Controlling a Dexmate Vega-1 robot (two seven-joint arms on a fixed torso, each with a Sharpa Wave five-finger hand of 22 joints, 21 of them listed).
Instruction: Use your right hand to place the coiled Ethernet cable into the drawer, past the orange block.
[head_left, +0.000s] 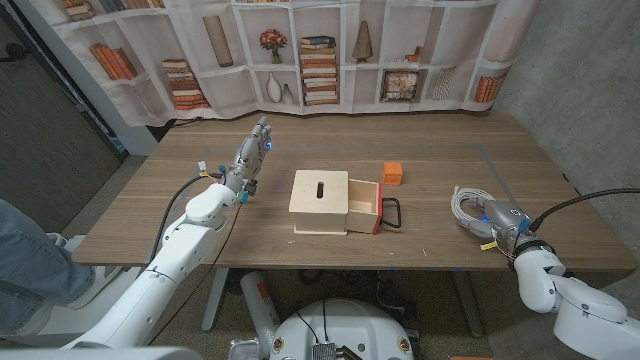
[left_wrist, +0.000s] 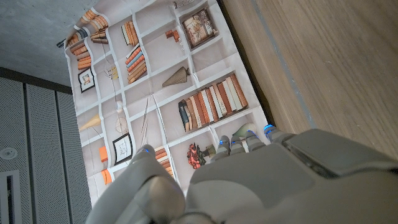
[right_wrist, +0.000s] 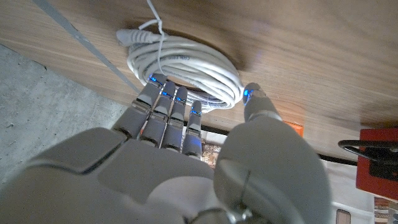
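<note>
The right hand (right_wrist: 186, 155) filled the lower part of the right wrist view, fingers (right_wrist: 165, 109) straight and close together, thumb set apart, their tips reaching the coiled Ethernet cable (right_wrist: 186, 65); whether they gripped it could not be told. The cable was white, wound in a flat ring with a tie, lying on the desk (head_left: 440, 130) at the right of the head view. The wooden drawer box (head_left: 335, 203) sat mid-frame, drawer pulled open, the orange block (head_left: 393, 173) just behind it. The left hand (head_left: 250, 160) hovered left of the box, fingers extended, holding nothing.
</note>
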